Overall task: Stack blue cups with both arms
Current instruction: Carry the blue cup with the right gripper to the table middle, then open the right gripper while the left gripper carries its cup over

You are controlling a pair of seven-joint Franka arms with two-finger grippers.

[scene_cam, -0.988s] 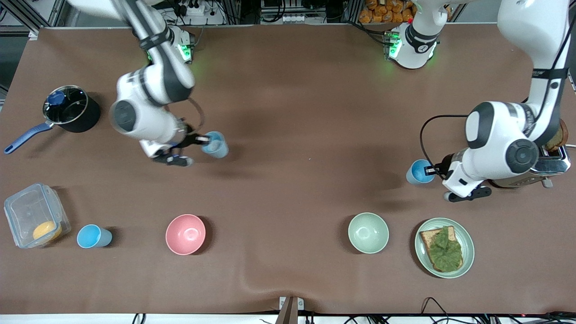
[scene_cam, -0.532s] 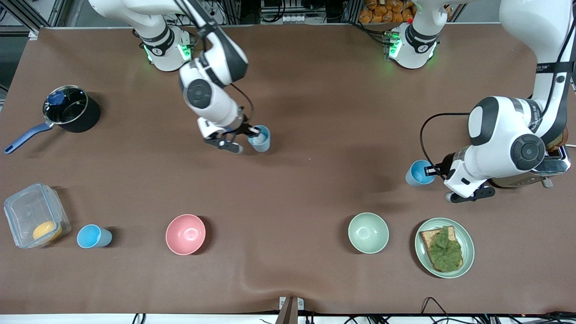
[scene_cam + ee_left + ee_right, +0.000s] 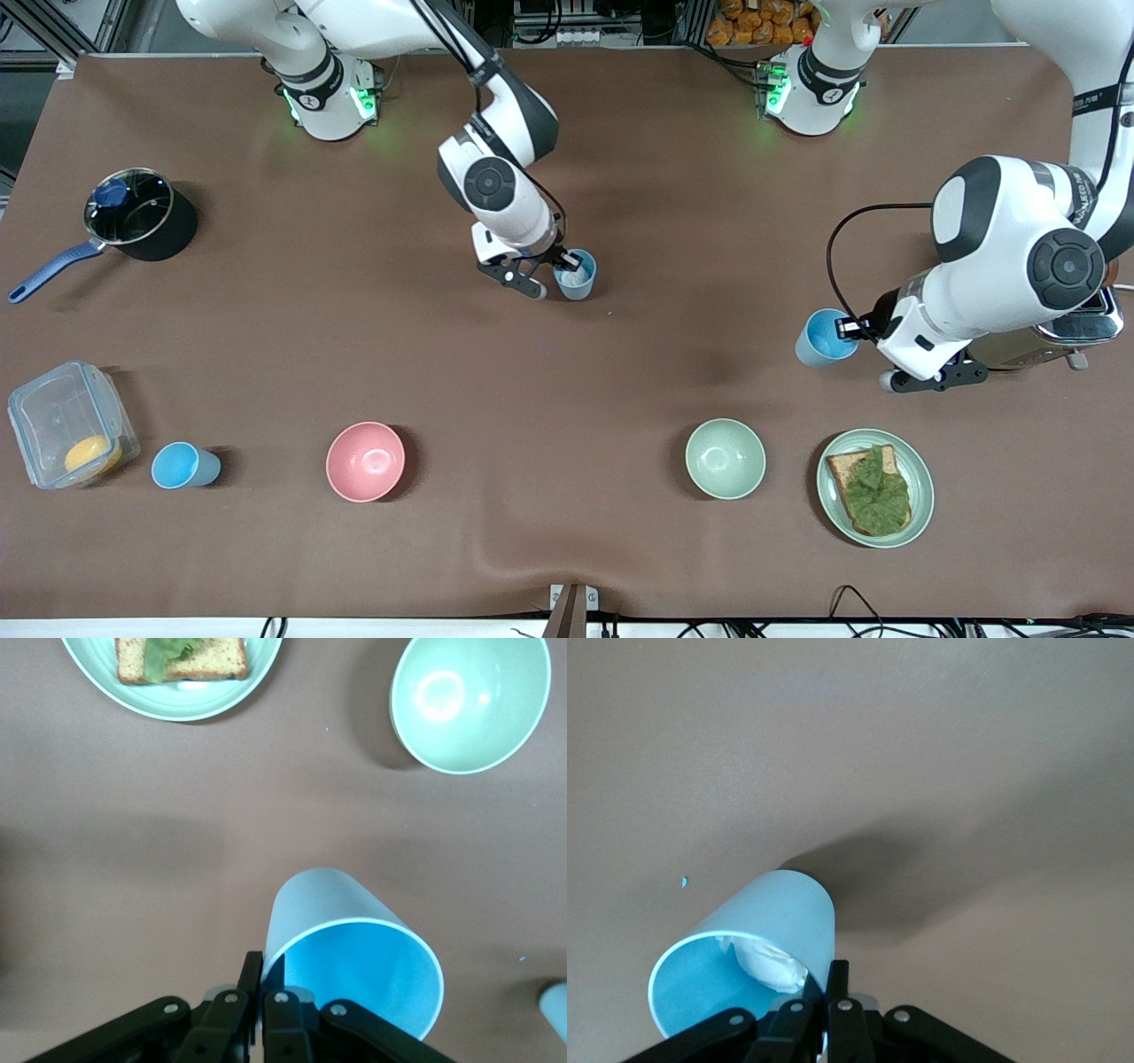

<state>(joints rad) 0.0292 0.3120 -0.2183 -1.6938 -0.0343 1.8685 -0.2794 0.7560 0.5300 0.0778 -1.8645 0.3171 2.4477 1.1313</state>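
I see the right gripper (image 3: pixel 571 263) clamped on a blue cup's (image 3: pixel 576 275) rim over mid-table; my left gripper (image 3: pixel 852 330) pinches another blue cup (image 3: pixel 820 338) beside the toaster (image 3: pixel 1076 323).
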